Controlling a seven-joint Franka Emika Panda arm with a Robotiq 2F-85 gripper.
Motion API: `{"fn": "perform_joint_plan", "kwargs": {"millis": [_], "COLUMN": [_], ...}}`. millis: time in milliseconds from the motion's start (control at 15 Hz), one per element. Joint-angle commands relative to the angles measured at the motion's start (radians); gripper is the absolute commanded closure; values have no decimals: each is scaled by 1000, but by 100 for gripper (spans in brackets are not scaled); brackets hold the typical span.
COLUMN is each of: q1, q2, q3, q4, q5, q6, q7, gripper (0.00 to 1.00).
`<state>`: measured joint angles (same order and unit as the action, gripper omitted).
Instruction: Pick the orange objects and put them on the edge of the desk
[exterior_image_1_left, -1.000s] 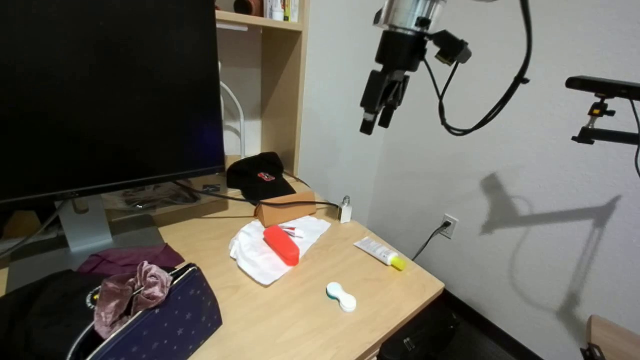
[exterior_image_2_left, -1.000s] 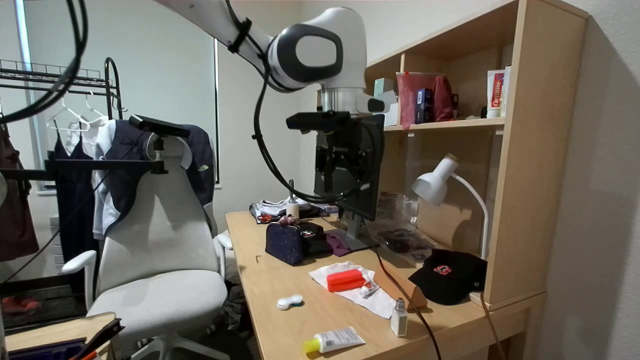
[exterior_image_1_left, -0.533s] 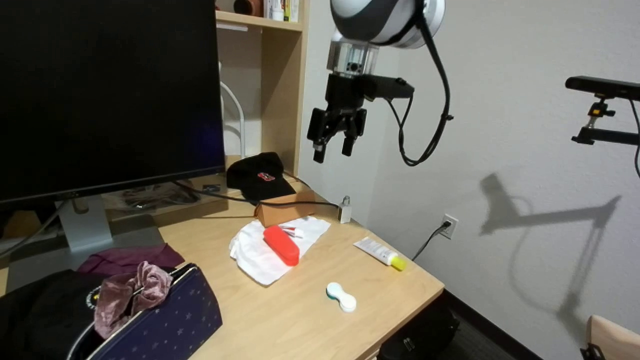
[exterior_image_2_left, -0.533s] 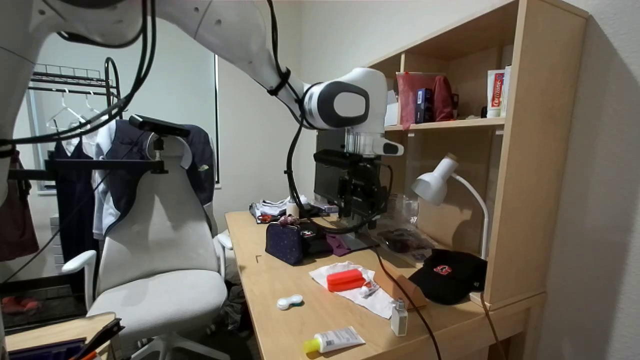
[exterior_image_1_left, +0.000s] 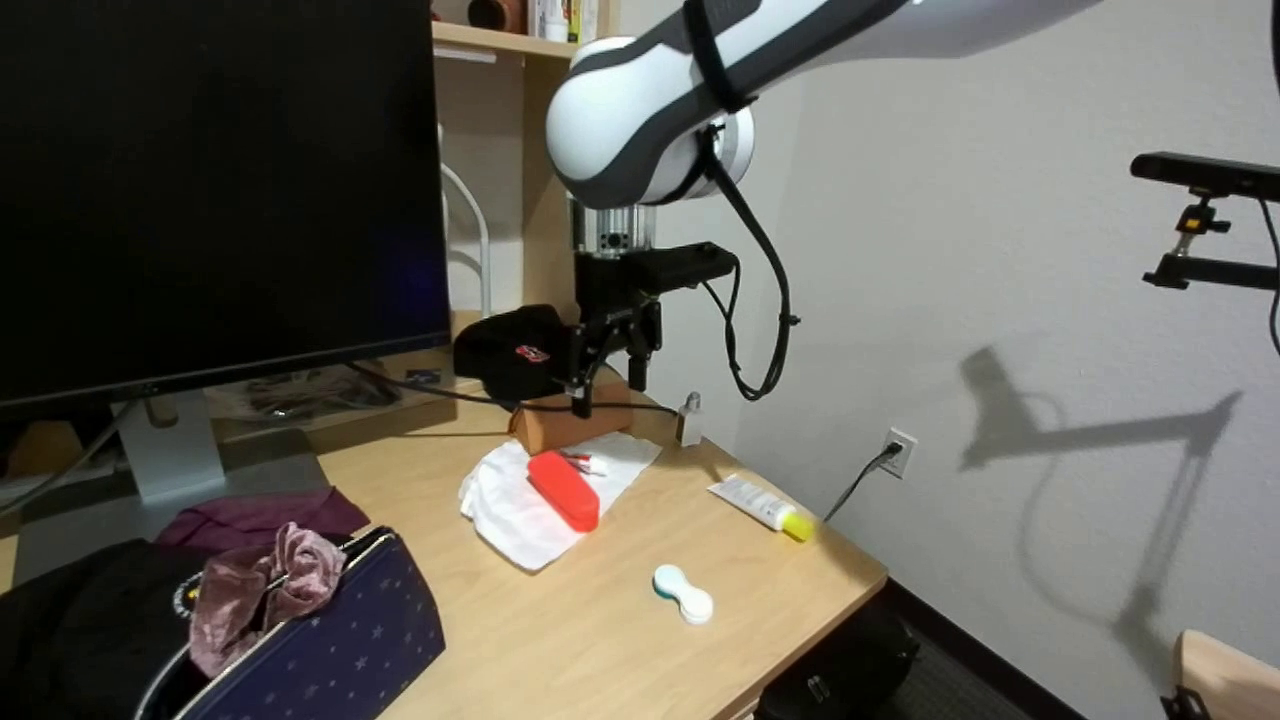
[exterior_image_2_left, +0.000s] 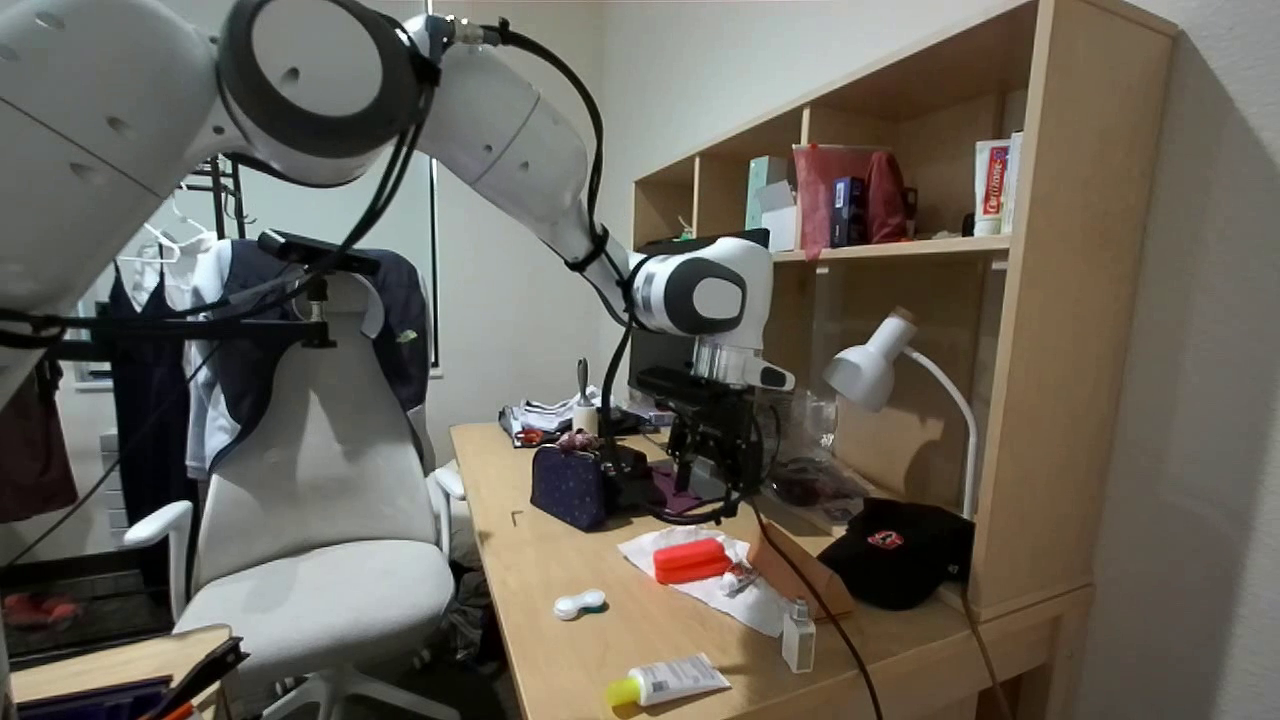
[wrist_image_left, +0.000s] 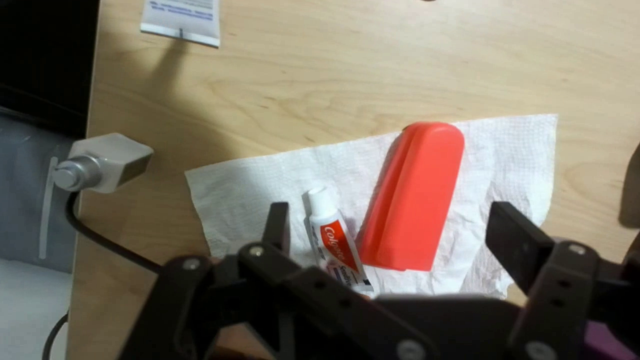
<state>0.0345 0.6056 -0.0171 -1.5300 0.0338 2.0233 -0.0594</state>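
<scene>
Wrist view: tan wooden desk (wrist_image_left: 300, 75) under black two-fingered claw (wrist_image_left: 391, 225), fingers spread, empty. Crinkled white cloth (wrist_image_left: 522, 155) below it carries red-orange oblong case (wrist_image_left: 420, 200), in line with the gap, long axis slanting away; closing should cross its width. Beside it, nearer one finger: slim white-and-red tube (wrist_image_left: 340, 245), marked "Colgate".

Desk (wrist_image_left: 350, 75), wht. tube (wrist_image_left: 181, 21) cropped (wrist vw., top).

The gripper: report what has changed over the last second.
The gripper came down toward the desk, moving leftward in an exterior view. Nothing was taken hold of or let go; its jaws stand open. The red-orange case, white cloth and yellow-capped tube stayed put.
</scene>
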Motion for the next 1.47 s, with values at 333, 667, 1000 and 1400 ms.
{"fn": "perform_joint_plan", "kwargs": {"millis": [333, 667, 1000, 1400], "q1": [-4, 28, 74, 137], "q2": [11, 67, 142, 210], "q3": [9, 11, 12, -27], "q4": [18, 15, 46, 77], "q5": [-18, -25, -27, -112], "q6": [-7, 71, 125, 178], "q7": [28, 80, 148, 236], "gripper": [0, 0, 0, 0]}}
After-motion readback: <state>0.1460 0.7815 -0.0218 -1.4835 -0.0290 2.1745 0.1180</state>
